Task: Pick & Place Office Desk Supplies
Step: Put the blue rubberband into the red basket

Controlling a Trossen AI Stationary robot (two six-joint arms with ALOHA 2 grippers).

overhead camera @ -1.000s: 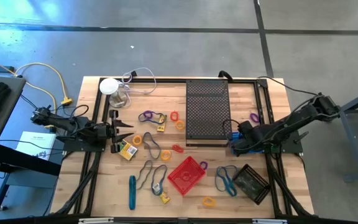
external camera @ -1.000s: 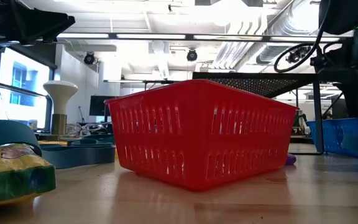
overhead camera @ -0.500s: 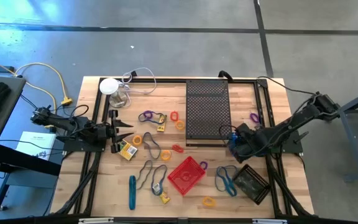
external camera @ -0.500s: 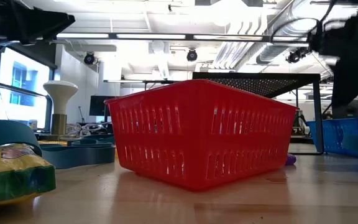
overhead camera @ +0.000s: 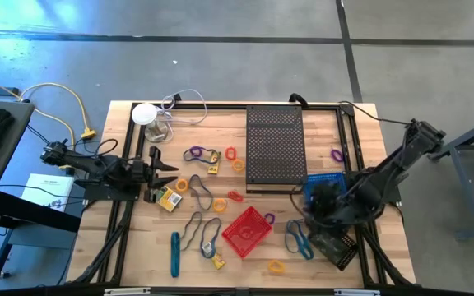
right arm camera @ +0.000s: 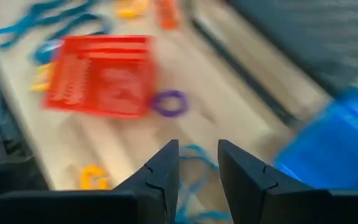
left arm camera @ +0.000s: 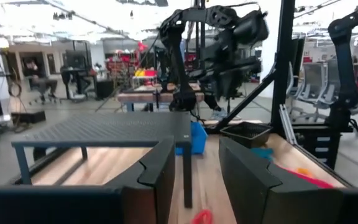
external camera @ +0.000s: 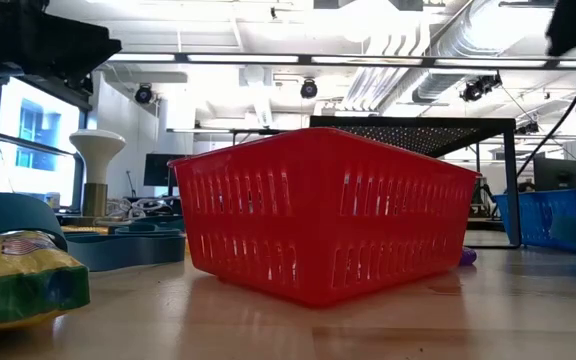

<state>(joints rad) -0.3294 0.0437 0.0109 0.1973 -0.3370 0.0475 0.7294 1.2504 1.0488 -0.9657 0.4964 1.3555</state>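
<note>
We locate the right gripper (overhead camera: 313,215) above the right half of the table (overhead camera: 220,111), between the blue bin (overhead camera: 326,182) and the black mesh basket (overhead camera: 334,240). In the right wrist view its 2 fingers (right arm camera: 160,171) stand apart with a narrow gap, and nothing sits between them: the hand is released and empty. Beyond those fingers we see a blue elastic loop (right arm camera: 194,155), a purple ring (right arm camera: 169,103) and the red basket (right arm camera: 98,74).

We find the left gripper (overhead camera: 168,171) raised over the left side of the table, pointing toward the centre. The left wrist view shows its fingers (left arm camera: 160,171) parted, with the tray's leg, the blue bin and a red ring seen beyond the gap, so this hand is also released.

The supplies remain loose on the wood. A yellow packet (overhead camera: 169,198) lies just beside the left gripper, with an orange ring (overhead camera: 181,185) near it. The teal stick (overhead camera: 174,253) lies near the front edge, left of the red basket. A yellow ring (overhead camera: 276,266) lies at the front edge, right of that basket. Another purple ring (overhead camera: 336,154) lies right of the black perforated tray (overhead camera: 274,148).
</note>
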